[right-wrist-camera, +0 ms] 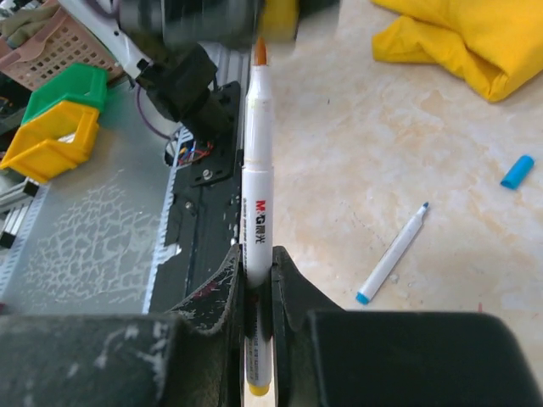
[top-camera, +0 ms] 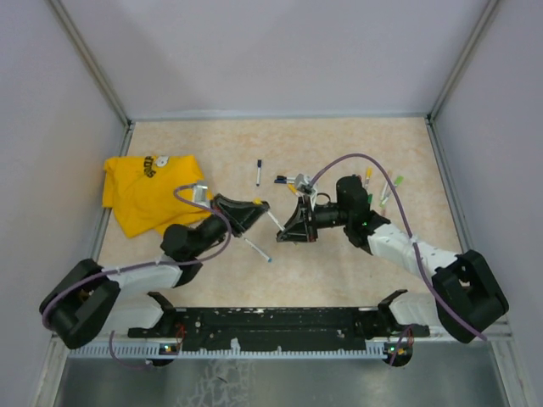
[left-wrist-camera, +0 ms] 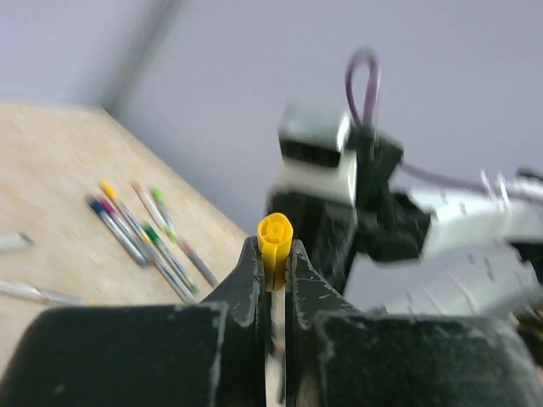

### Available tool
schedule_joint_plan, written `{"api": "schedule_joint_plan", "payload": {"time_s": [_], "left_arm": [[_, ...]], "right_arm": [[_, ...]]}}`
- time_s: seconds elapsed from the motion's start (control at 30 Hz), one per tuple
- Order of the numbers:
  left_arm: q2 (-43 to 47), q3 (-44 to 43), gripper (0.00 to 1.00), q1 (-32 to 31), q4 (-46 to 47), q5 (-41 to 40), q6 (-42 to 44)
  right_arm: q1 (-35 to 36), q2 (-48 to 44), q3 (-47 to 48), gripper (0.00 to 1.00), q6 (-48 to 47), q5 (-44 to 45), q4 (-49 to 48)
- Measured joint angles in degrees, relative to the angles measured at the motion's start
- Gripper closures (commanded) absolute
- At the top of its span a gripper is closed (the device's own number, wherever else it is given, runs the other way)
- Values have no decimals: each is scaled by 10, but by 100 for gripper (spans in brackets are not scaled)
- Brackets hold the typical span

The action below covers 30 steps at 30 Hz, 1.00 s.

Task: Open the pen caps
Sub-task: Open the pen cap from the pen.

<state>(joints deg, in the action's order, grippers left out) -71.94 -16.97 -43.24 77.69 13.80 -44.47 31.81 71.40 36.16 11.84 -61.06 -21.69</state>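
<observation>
My left gripper [left-wrist-camera: 273, 254] is shut on a stubby yellow pen cap [left-wrist-camera: 275, 240]; in the top view it [top-camera: 260, 206] is at the table's middle. My right gripper [right-wrist-camera: 257, 264] faces it [top-camera: 285, 227] and is shut on a white pen barrel [right-wrist-camera: 257, 186] with a yellow end. The barrel's bare orange-yellow tip [right-wrist-camera: 260, 52] points at the blurred yellow cap [right-wrist-camera: 277, 17], and the cap looks just off the tip. An uncapped blue pen [right-wrist-camera: 392, 254] and a loose blue cap [right-wrist-camera: 517, 171] lie on the table.
A crumpled yellow cloth [top-camera: 153, 191] lies at the left. Several capped pens [top-camera: 382, 191] lie at the right behind the right arm. One pen [top-camera: 259, 172] lies at the back middle and another [top-camera: 257, 248] under the grippers. A black rail [top-camera: 280, 322] runs along the near edge.
</observation>
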Motion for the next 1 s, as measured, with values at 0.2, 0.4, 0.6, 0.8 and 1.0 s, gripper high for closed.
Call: {"api": "schedule_joint_plan", "payload": {"time_s": [0.2,0.4,0.6,0.8,1.0], "left_arm": [[101,-3,100,113,-37,-51,13],[147,-4,100,146,-90,-56,19],[196,2,100,158,-141,-56,19],[243,10,100,163,-213,-58,25],[273,11,100,164,-290,-68,36]], "right_arm": [[0,3,-1,100,-7,-29,21],[2,3,-1,100,-20,-40,32],[3,3,0,100,-54,-41,68],[7,6,17,100,-112,-34,133],[15,19,39,100,-173,-17,196]]}}
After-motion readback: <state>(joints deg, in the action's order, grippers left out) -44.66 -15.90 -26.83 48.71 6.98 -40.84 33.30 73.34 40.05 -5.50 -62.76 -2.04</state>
